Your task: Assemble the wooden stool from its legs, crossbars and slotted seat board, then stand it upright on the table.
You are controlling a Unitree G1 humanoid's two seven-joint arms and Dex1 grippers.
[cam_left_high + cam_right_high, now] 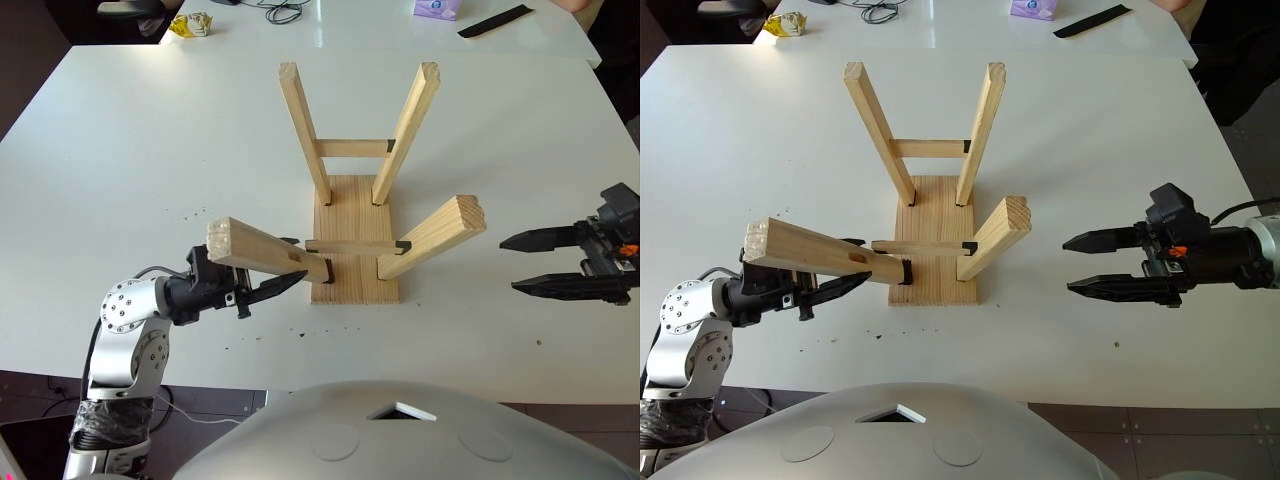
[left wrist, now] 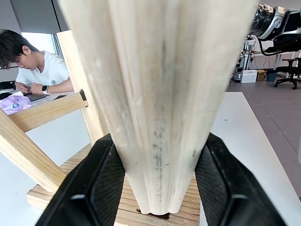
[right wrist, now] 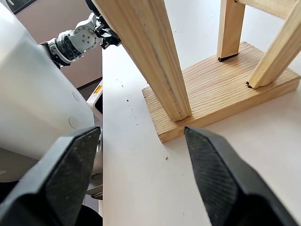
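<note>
White table (image 1: 120, 150): pale wooden stool (image 1: 398, 125) inverted mid-table, slotted seat board (image 1: 350, 212) flat, legs up. Left gripper (image 1: 292, 260) clamps the near-left leg (image 1: 262, 250); right gripper (image 1: 509, 263) gapes wide, well apart. Risk: levering that leg could leave its empty slot out of line with the thin near crossbar (image 1: 355, 246). Dark crumbs (image 1: 300, 328) on the tabletop; black office chairs (image 2: 288, 42) beyond.

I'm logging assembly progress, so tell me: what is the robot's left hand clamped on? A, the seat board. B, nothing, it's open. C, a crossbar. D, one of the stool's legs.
D: the left hand is shut on the leg nearest it, its fingers pressing both sides.
</note>
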